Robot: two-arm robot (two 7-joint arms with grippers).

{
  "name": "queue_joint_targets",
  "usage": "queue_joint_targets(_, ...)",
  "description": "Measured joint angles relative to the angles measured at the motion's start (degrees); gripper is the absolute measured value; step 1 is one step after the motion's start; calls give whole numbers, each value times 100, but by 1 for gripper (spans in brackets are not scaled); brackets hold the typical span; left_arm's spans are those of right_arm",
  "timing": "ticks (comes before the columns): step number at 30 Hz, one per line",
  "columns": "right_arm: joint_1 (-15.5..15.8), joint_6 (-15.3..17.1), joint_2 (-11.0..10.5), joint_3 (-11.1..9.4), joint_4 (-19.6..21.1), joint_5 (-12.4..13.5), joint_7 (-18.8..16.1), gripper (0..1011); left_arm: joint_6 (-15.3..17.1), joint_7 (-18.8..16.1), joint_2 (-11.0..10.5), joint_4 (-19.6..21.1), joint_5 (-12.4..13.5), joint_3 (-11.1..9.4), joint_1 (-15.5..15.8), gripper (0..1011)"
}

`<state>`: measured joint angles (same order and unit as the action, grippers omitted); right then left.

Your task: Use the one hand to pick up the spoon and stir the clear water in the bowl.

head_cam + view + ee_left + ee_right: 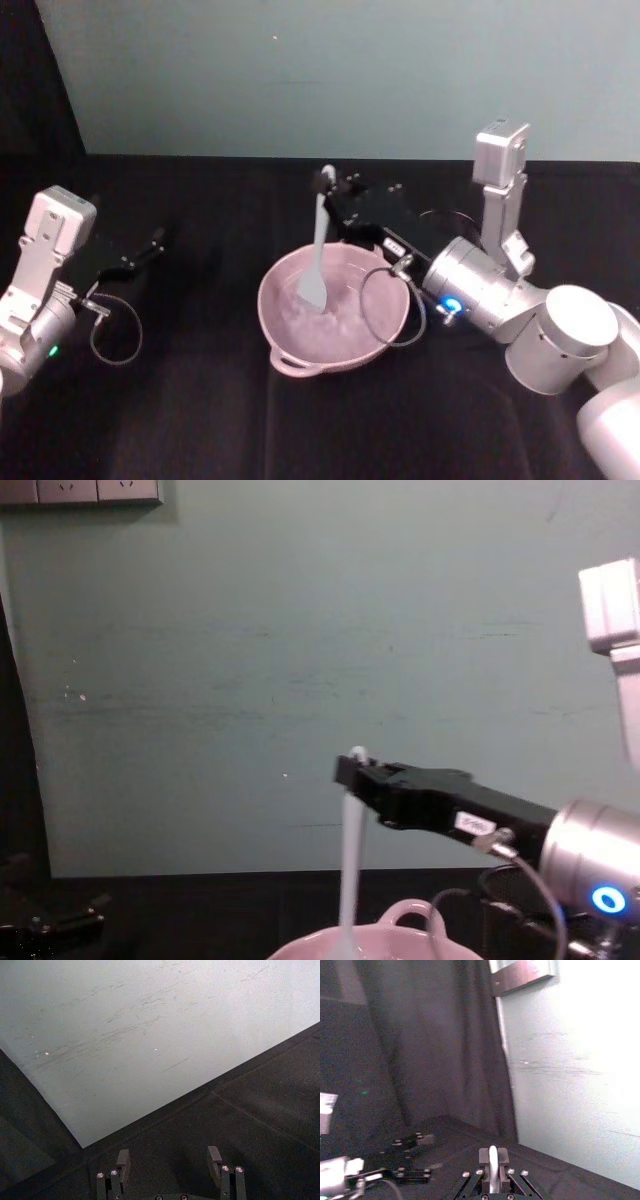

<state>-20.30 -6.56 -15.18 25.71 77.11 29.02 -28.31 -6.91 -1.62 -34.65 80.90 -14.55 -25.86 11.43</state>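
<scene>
The pale pink bowl (pixel 290 345) sits on the black table in front of me, with clear water in it; its rim (pixel 400 935) and loop handle peek up in the chest view. The white spoon (pixel 317 250) stands nearly upright, its paddle head down in the water. My right gripper (pixel 326 182) is shut on the top of the spoon's handle, above the bowl's far side; in the chest view the right gripper (pixel 350 770) grips the spoon (pixel 348 860) from the right. In the right wrist view the handle (pixel 493 1160) sits between the fingers. My left gripper (pixel 155 240) rests open at the left.
A black cloth covers the table (pixel 180 420). A pale green wall (pixel 250 660) stands close behind it. A thin cable loops from the right wrist over the bowl's right rim (pixel 395 300). My left gripper (pixel 170 1160) faces the wall over bare cloth.
</scene>
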Motion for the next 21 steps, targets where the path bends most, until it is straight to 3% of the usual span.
queue_joint_targets(11, 263, 20, -296, -388, 326, -19, 220, 109, 0, 0, 0, 0, 0, 0, 0, 1011)
queue_joint_targets(21, 567, 178, -536, -462, 873, -137, 265, 110, 0, 0, 0, 0, 0, 0, 0, 1011)
